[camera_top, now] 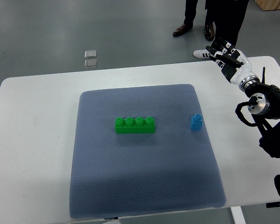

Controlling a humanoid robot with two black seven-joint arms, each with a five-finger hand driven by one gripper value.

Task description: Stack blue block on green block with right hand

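Top view shows the blue block (196,122) standing on the grey mat (144,186), to the right of the green block (135,125) and apart from it, nothing between them. The right hand (226,55) hangs over the desk's (32,140) far right corner, well away from both; its fingers (213,48) look loosely extended and hold nothing. The blue block looks like small, rigid, light plastic with smooth sides, likely easy to tip, so a pinch across its opposite sides, low enough to steady it, seems best. Four studs top the green block. A person's shoes (182,31) and two small clear squares (90,58) lie on the floor beyond, out of the way.
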